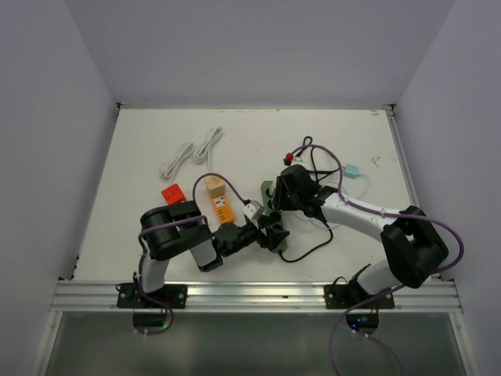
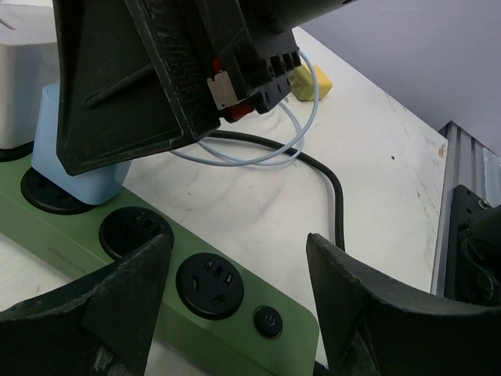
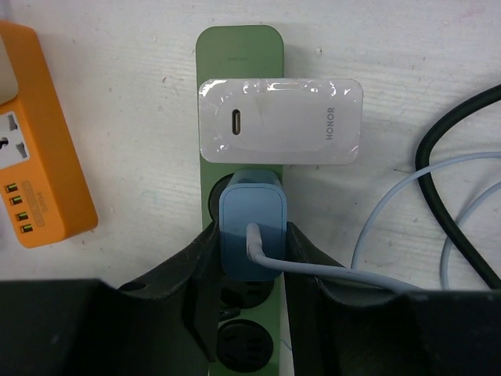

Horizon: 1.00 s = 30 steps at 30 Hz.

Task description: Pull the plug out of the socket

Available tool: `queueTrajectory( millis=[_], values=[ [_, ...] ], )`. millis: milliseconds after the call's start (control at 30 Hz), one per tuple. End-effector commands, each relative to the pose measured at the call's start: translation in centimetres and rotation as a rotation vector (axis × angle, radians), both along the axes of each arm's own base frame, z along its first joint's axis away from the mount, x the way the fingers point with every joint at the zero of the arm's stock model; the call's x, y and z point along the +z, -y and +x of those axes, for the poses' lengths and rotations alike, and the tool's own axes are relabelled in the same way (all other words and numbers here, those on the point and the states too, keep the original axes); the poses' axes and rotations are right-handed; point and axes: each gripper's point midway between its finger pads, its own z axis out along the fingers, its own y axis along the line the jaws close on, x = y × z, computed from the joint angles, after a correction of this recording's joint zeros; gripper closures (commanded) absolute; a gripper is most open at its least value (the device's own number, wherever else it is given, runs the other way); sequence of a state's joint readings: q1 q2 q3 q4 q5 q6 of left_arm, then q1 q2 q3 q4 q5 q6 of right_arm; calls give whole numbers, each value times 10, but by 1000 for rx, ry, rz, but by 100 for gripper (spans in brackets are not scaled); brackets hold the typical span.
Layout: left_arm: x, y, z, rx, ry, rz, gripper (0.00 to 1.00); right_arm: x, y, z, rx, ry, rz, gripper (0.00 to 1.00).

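Right gripper (image 3: 250, 252) pinching plug (image 3: 252, 213), boxy (glossy blue)

The power strip (image 3: 239, 47) is smooth matt green plastic. The white charger (image 3: 280, 121) is glossy plastic, possibly under clear film. The blue plug (image 3: 252, 211) is smooth satin plastic; the orange adapter (image 3: 39, 157) likewise. The fingers (image 2: 368, 313) of the left gripper (image 2: 235, 262) are rough, matt black. The table (image 2: 376, 157) is matt white, faintly scuffed.
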State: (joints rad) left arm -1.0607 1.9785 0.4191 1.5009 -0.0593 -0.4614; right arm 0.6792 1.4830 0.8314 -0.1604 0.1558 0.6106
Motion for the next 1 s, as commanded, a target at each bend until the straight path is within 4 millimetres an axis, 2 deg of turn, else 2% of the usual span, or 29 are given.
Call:
queueTrajectory(
  millis=[0, 67, 100, 133, 167, 200, 267, 400, 633, 700, 767, 800, 833, 967],
  values=[
    [-66, -29, -8, 44, -129, 181, 25, 20, -22, -1, 43, 21, 81, 100],
    [-66, -28, -8, 41, -131, 180, 25, 30, -20, 4, 24, 57, 10, 100],
    [-66, -27, -7, 41, -130, 181, 25, 27, -26, -1, 55, 59, -37, 100],
    [-67, -27, -7, 41, -131, 186, 25, 29, -23, 3, 37, 84, -92, 100],
    [-67, -27, -7, 42, -130, 186, 25, 25, -20, -2, 43, 67, -152, 100],
    [-67, -27, -7, 41, -132, 189, 25, 27, -31, -3, 69, 78, -188, 100],
    [-68, -26, -6, 43, -135, 191, 25, 29, -29, 0, 58, 93, -272, 100],
    [-72, -27, -7, 43, -141, 199, 26, 18, -29, -6, 59, 86, -332, 100],
    [-75, -29, -8, 45, -152, 204, 26, 17, -39, -14, 91, 47, -196, 100],
    [-75, -29, -9, 46, -156, 202, 26, 20, -36, -11, 64, 30, -94, 100],
    [-77, -31, -9, 51, -161, 206, 26, 22, -41, -17, 75, -9, 67, 100],
    [-77, -32, -9, 54, -161, 204, 26, 22, -30, -8, 37, -18, 121, 100],
    [-78, -33, -10, 55, -165, 205, 26, 28, -36, -7, 56, -20, 198, 100],
    [-83, -34, -11, 57, -176, 208, 26, 26, -30, -6, 55, -35, 203, 100]
  ],
)
